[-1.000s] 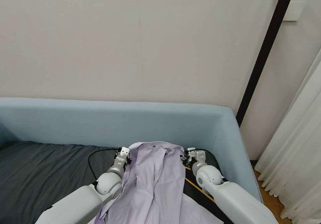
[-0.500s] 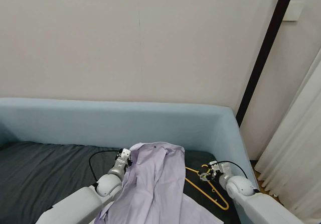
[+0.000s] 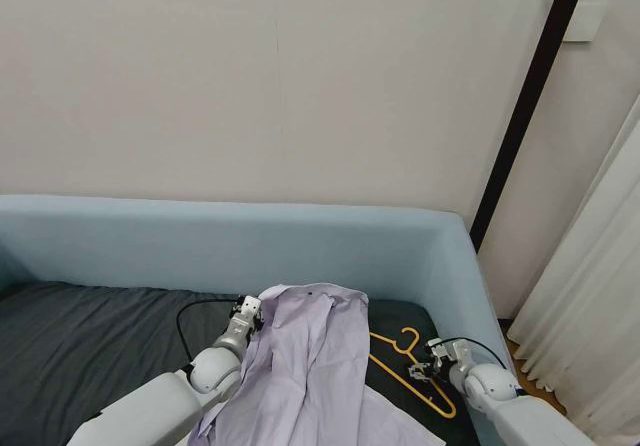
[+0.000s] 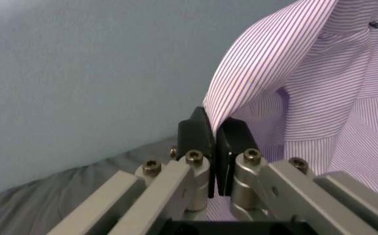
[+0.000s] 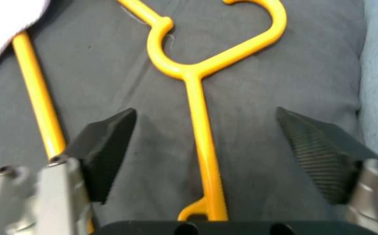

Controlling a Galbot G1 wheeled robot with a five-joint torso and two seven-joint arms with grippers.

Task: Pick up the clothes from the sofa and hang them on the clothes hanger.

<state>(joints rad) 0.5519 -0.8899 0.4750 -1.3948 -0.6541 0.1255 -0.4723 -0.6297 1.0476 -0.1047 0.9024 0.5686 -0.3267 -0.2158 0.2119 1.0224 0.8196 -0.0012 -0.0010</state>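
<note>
The fingers of the left gripper are pressed tightly together on a fold of the lilac striped shirt. The cloth rises from between them, and the rest of the garment spreads out to one side. In the head view this gripper is at the shirt's upper left edge, just in front of the sofa's light-blue backrest. The shirt drapes down from there over the dark grey seat cushion and runs between the two arms.

The right gripper has its two dark fingers spread wide apart, holding nothing. It sits low above the seat, with one arm of the yellow hanger lying between the fingers on the cushion and touching neither of them. The hanger's hook points away from the gripper. Its other arm runs off toward the shirt's hem, and its far end goes under the white cloth. In the head view the hanger lies flat at the sofa's right end, just right of the shirt, near the armrest.
</note>
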